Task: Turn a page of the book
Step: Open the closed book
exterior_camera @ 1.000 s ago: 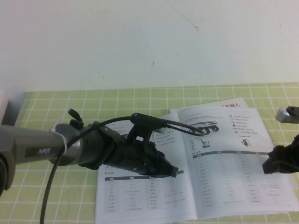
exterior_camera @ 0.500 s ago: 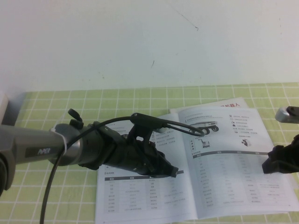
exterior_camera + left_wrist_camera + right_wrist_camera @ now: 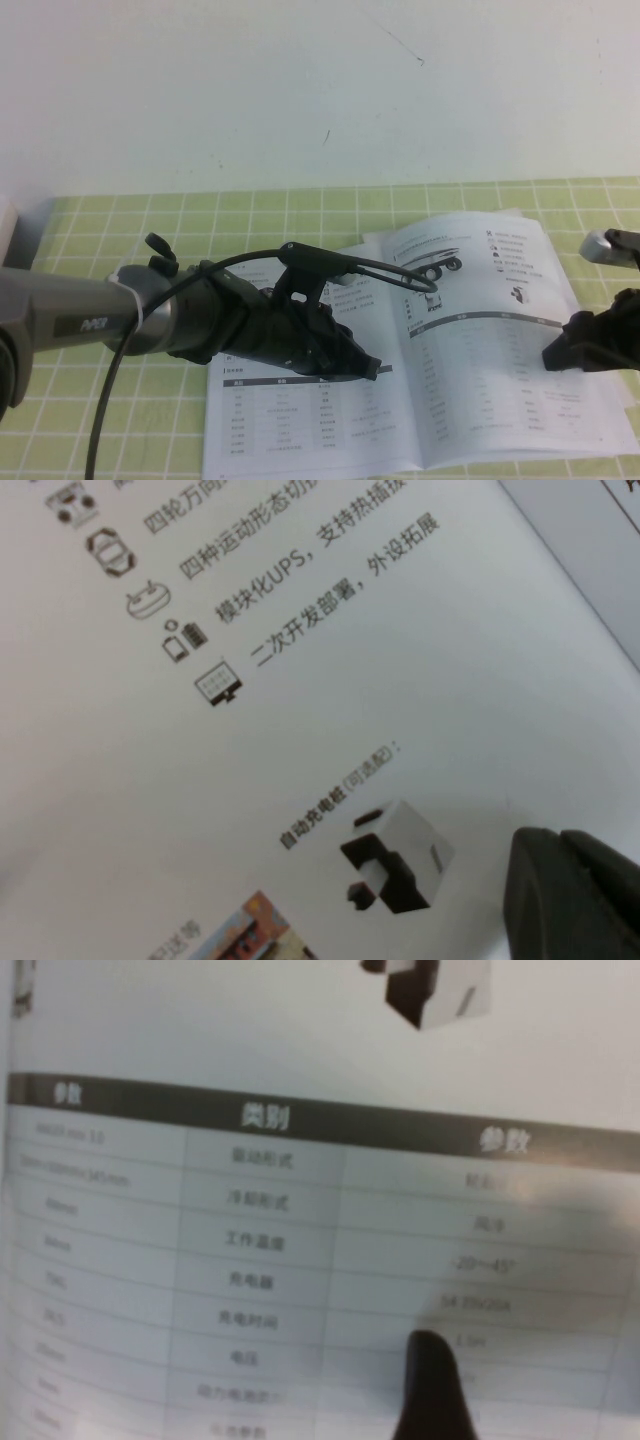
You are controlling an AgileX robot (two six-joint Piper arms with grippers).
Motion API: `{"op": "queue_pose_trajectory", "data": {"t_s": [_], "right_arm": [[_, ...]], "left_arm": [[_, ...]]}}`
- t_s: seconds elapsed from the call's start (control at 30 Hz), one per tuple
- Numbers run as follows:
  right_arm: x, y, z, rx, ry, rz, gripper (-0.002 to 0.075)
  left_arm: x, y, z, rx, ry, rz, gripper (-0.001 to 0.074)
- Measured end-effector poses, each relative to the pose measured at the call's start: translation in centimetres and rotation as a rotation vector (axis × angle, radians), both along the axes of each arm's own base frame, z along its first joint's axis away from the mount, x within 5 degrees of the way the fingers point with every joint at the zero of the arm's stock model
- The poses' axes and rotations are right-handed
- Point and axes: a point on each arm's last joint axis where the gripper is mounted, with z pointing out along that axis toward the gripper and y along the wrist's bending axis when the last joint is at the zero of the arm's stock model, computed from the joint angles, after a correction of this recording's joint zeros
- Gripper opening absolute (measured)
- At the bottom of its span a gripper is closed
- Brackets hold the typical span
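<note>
- The table mat (image 3: 130, 420), a pale green grid of squares, covers the surface and runs back to a plain white wall (image 3: 320, 90).
- The left arm (image 3: 150, 320), a grey tube with a black wrist and a looping black cable, reaches across from the left side of the high view.
- The book (image 3: 330, 430) lies open on the mat, both pages showing printed tables and small pictures; its spine fold runs just beyond the left fingertips.
- The right-hand page (image 3: 480, 340) bows upward, its outer edge lifted off the leaves beneath at the side where the right fingers are.
- The left gripper (image 3: 372, 368) rests low over the left-hand page, its tip close to the spine. In the left wrist view one dark fingertip (image 3: 570, 895) sits just above the paper beside a printed picture of a white block; I cannot tell how far its fingers are parted, and nothing shows in them.
- The right gripper (image 3: 560, 358) sits at the outer part of the right-hand page, dark and low against it. In the right wrist view a single dark fingertip (image 3: 432, 1380) touches or nearly touches the table rows; whether the fingers pinch the page I cannot tell.
</note>
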Motion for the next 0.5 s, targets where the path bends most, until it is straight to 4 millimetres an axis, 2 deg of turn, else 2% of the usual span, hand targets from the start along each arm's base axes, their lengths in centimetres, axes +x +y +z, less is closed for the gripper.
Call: {"op": "queue_pose_trajectory", "data": {"t_s": [0.5], "right_arm": [[0.1, 1.5, 0.8, 0.176, -0.043, 0.045, 0.0438]], "left_arm": [[0.0, 0.0, 0.0, 0.001, -0.001, -0.001, -0.0004]]}}
